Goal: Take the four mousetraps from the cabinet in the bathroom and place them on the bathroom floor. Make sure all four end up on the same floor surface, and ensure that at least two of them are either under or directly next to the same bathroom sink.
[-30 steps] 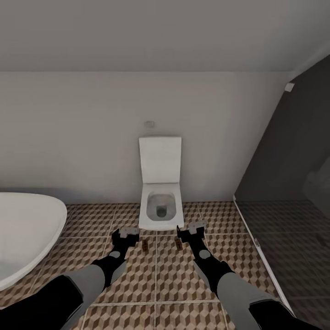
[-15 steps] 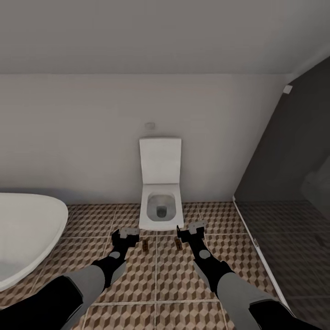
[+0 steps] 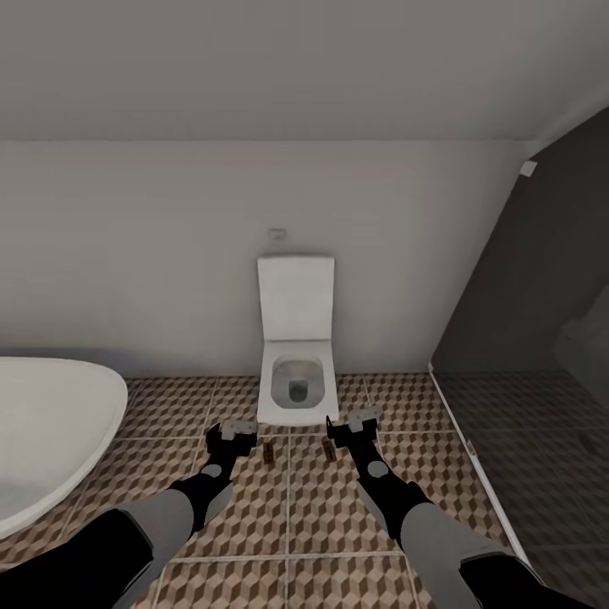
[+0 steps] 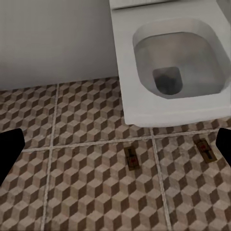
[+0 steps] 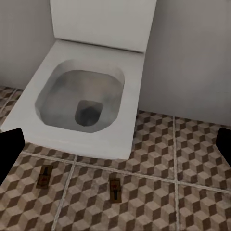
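Two mousetraps (image 3: pixel 269 452) (image 3: pixel 331 449) lie flat on the bathroom floor (image 3: pixel 313 516), just in front of the toilet (image 3: pixel 293 389), between your grippers. Left gripper (image 3: pixel 230 433) and right gripper (image 3: pixel 351 426) both spread wide, holding nothing. Traps look light, stiff, thin (pinch the board's long edges, avoid the metal). No sink visible here.

A plain white wall (image 3: pixel 152 254) runs across the back of a bathroom under a flat grey ceiling (image 3: pixel 296 59), in soft, even light. Against the wall stands a white toilet (image 3: pixel 296 372) with its lid raised, a small flush plate (image 3: pixel 276 233) mounted on the wall above it. At the left, the curved rim of a white bathtub (image 3: pixel 51 423) enters the head view. A dark glass shower partition (image 3: pixel 524 338) closes off the right side. The floor (image 3: pixel 169 406) is tiled in a brown, beige and white cube pattern with pale grout lines.
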Tool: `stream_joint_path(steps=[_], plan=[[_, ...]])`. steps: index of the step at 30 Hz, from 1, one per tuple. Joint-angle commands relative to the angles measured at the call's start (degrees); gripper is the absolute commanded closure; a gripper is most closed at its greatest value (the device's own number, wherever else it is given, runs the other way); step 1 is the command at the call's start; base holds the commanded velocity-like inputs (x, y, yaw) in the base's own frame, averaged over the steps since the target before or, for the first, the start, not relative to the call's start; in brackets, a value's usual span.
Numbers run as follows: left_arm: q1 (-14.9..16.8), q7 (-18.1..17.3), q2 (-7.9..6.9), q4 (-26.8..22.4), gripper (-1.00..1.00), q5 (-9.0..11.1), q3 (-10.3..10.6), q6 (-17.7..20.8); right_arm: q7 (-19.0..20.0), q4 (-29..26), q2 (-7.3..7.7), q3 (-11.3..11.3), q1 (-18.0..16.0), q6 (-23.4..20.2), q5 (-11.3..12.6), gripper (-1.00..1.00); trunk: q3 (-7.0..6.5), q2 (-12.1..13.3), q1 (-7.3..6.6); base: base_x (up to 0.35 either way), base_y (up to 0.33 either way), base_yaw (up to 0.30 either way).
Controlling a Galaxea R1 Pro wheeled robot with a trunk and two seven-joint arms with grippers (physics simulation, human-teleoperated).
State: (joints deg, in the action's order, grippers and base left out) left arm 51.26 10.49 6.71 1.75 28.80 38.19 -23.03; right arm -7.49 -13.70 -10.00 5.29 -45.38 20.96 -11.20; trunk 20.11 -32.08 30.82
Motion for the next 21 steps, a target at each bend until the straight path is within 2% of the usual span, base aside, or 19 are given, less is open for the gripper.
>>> stream_joint_path(steps=[1, 21], plan=[[0.07, 0.17, 0.05, 0.18, -1.00, 0.29, 0.48, -0.26, -0.59, 0.08, 0.00, 0.25, -0.06, 0.04, -0.49, -1.00, -0.11, 0.34, -0.20, 0.000, 0.000, 0.000], [0.07, 0.15, 0.05, 0.18, -1.00, 0.29, 0.48, -0.26, -0.57, 0.08, 0.00, 0.24, -0.06, 0.09, -0.49, -1.00, -3.70, 8.36, -4.60, 0.000, 0.000, 0.000]])
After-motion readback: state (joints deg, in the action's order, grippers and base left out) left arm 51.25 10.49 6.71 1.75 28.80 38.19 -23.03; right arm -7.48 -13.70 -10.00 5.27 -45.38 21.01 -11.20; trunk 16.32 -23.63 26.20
